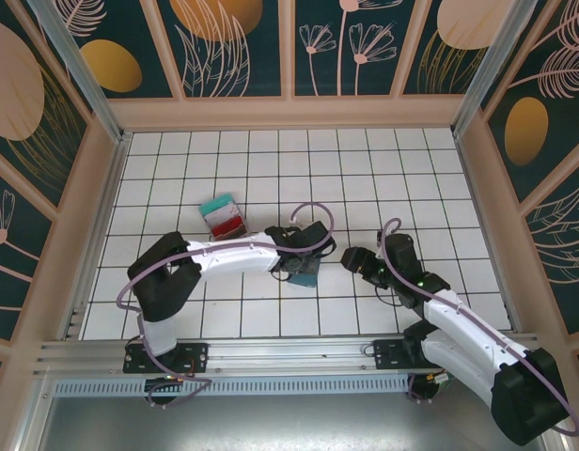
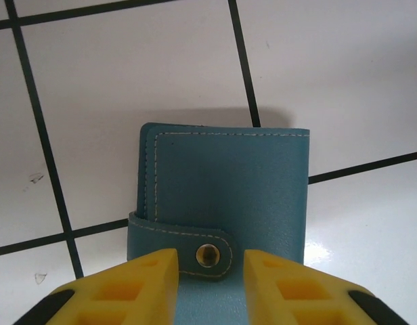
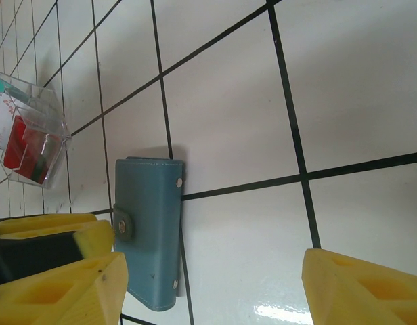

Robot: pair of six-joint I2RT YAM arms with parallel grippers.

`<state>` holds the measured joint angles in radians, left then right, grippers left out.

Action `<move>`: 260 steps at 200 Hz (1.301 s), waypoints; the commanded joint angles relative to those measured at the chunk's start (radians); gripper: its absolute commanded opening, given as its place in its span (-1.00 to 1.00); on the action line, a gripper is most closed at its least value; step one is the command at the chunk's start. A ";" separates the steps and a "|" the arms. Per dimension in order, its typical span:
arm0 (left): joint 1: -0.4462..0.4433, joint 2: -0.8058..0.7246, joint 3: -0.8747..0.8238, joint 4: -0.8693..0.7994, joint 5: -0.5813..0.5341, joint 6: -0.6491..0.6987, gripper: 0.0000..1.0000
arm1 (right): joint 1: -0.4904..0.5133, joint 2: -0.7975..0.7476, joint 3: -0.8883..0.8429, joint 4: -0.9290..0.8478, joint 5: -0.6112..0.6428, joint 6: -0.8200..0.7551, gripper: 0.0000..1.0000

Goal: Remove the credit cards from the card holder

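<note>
**Counter.** The counter (image 1: 412,188) is a white tiled surface with dark grout lines, enclosed by decorated walls.

**Card holder.** The card holder (image 1: 306,275) lies flat on the counter, near the middle and slightly toward the near edge. It is closed. The left wrist view shows its teal-blue outer face with pale stitching and a strap carrying a metal snap (image 2: 208,254) pressed down across the front. The right wrist view shows it (image 3: 151,230) lying alongside a grout line.

**Credit cards.** The credit cards (image 1: 225,219), red and teal-green, stand together in a clear plastic box (image 3: 56,152). The box sits on the counter to the left of the card holder and further back, apart from it. In the right wrist view the cards (image 3: 22,145) are seen through the box wall. No card is visible at the closed card holder.

**Left end effector.** The left end effector (image 1: 304,262) sits directly over the card holder. In its own wrist view (image 2: 210,274) the yellow fingers (image 2: 130,288) stand narrowly apart, one on each side of the snap strap, above the card holder's middle. They are not clamped on anything. Whether they touch the cover cannot be told.

**Right end effector.** The right end effector (image 1: 351,257) sits just to the right of the card holder, low near the counter. In its wrist view (image 3: 212,291) the fingers (image 3: 66,294) are spread wide, with bare tile between them and nothing held. The card holder lies ahead of its left finger.
</note>
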<state>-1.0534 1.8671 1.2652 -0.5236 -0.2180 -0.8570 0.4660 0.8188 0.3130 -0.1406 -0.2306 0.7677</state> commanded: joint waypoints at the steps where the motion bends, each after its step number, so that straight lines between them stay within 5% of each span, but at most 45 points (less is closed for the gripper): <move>1: -0.003 0.033 0.049 -0.042 -0.013 0.049 -0.34 | -0.007 -0.014 -0.014 -0.020 -0.007 0.018 0.39; 83: -0.003 0.107 0.051 -0.071 -0.004 0.077 -0.27 | -0.008 -0.005 -0.007 -0.012 -0.006 0.023 0.45; 129: -0.003 0.106 0.048 -0.077 -0.017 0.077 -1.00 | -0.006 0.042 -0.008 0.048 -0.061 0.036 0.43; 196: -0.003 0.033 0.020 -0.039 -0.014 0.031 -1.00 | 0.058 0.251 0.031 0.252 -0.173 0.080 0.07; 260: 0.001 -0.099 -0.035 -0.053 -0.064 -0.031 -1.00 | 0.142 0.431 0.130 0.263 -0.148 0.061 0.12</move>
<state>-1.0531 1.8488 1.2568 -0.5510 -0.2485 -0.8436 0.5903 1.2213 0.3935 0.0883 -0.3759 0.8429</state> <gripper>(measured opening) 0.064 0.548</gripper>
